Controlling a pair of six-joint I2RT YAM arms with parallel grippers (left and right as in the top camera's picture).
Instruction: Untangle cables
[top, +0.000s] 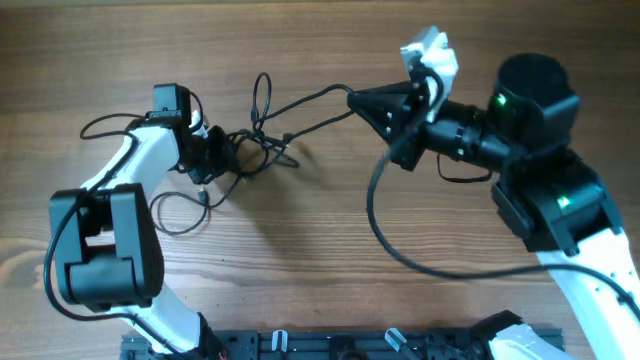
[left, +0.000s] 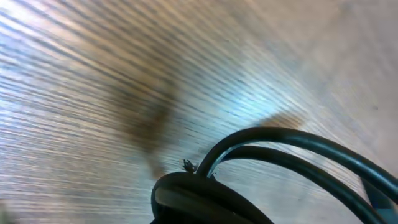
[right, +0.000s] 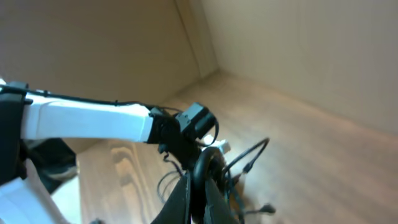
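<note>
The cables (top: 258, 145) lie bunched in a small black knot on the wooden table, with a thin loop standing up behind it. My left gripper (top: 212, 160) sits at the knot's left edge, shut on strands. In the left wrist view two black strands (left: 298, 144) curve out from the dark fingertips of the left gripper (left: 199, 193). Two strands run right from the knot to my right gripper (top: 353, 100), which hangs above the table and is shut on a cable. In the right wrist view the right gripper (right: 200, 199) pinches a black cable loop (right: 205, 163) between its fingers.
A thicker black arm wire (top: 378, 225) sags from the right arm across the table's middle. Thin wire loops (top: 170, 215) lie beside the left arm's gripper. A black rail (top: 350, 345) lines the near edge. The left arm's white link (right: 87, 121) reaches in toward the knot.
</note>
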